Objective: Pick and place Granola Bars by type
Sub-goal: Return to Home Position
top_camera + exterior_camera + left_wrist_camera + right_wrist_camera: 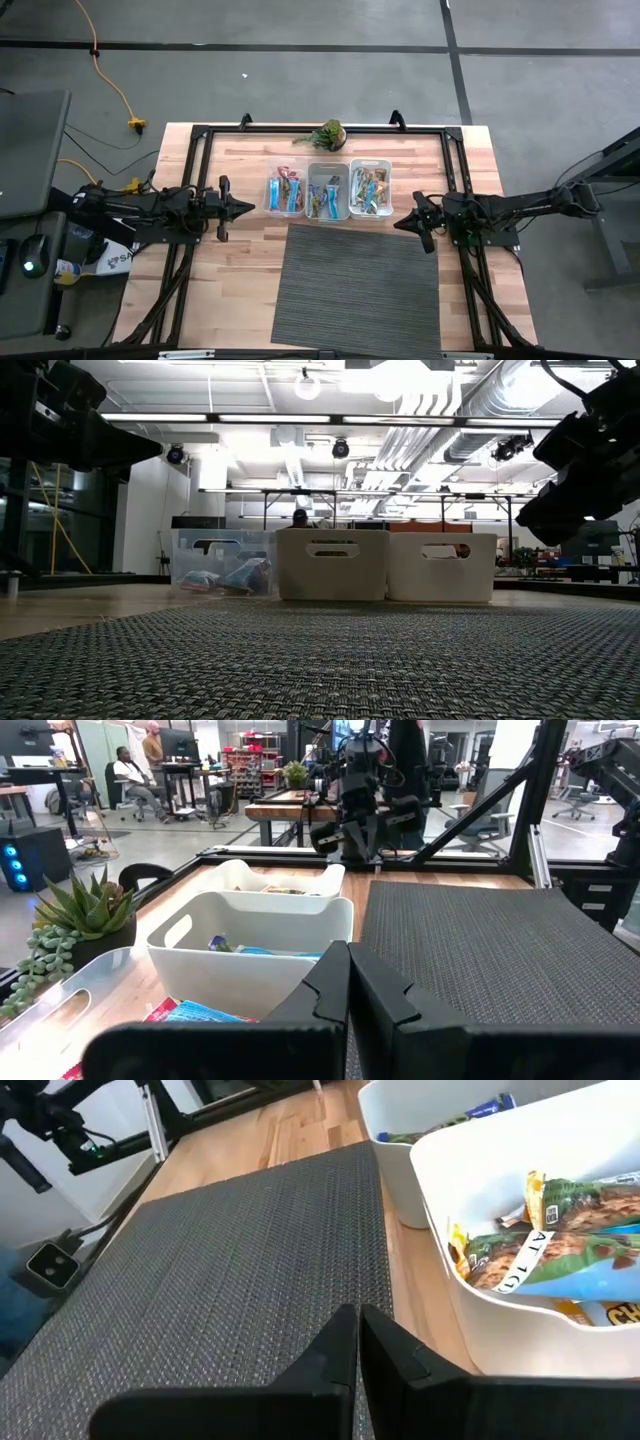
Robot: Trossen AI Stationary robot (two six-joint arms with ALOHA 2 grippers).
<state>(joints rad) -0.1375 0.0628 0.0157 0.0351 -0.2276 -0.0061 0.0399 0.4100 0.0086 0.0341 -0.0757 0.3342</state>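
The granola bars lie in three bins in a row at the table's far middle: blue and pink-red bars in the left bin (286, 192), mixed bars in the middle bin (327, 191), orange-brown and blue bars in the right bin (369, 189). The right wrist view shows bars (560, 1240) in the nearest bin. My left gripper (248, 209) is shut and empty, left of the bins, above the table. My right gripper (402, 222) is shut and empty, right of the bins.
A grey woven mat (358, 290) covers the table's near middle. A small green plant (329, 134) stands behind the bins at the far edge. A black frame (200, 140) runs around the table. People sit in the room beyond (130, 770).
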